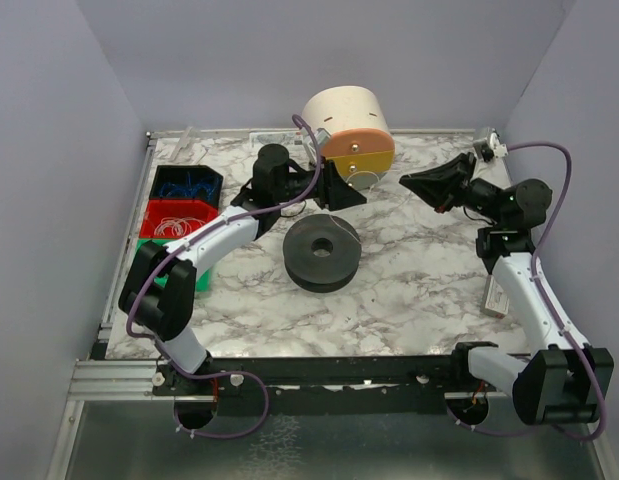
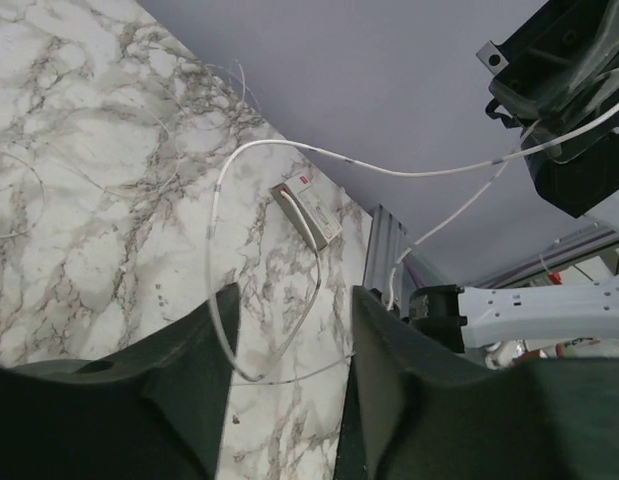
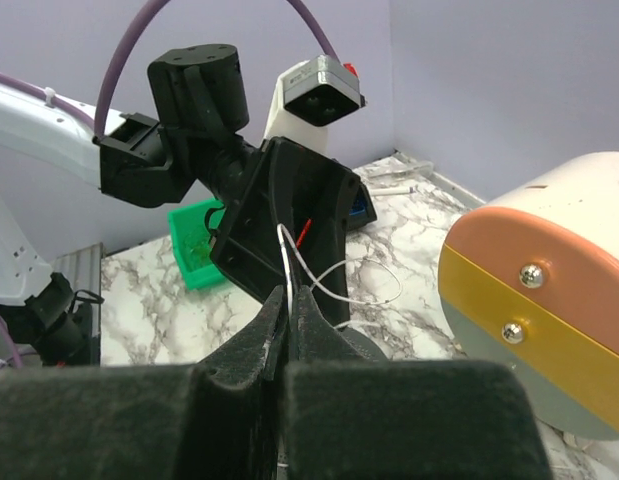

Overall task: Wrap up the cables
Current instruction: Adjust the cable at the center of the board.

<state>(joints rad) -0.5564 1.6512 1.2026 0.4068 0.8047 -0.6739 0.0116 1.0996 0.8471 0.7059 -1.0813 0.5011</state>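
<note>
A thin whitish cable (image 2: 289, 148) with grey marks hangs above the marble table (image 1: 409, 290). My right gripper (image 3: 289, 295) is shut on one end of it. In the left wrist view the cable runs from the right gripper (image 2: 559, 110) down into a loop between my left gripper's fingers. My left gripper (image 2: 294, 300) is open, and the loop lies against its left finger (image 2: 189, 370) without being pinched. The dark grey spool (image 1: 322, 252) lies flat mid-table, below both grippers (image 1: 349, 190) (image 1: 404, 180).
A large cream and orange cylinder (image 1: 349, 125) stands at the back centre, close behind the grippers. Blue (image 1: 186, 183), red (image 1: 176, 218) and green bins sit along the left edge. A small white box (image 1: 496, 293) lies by the right arm.
</note>
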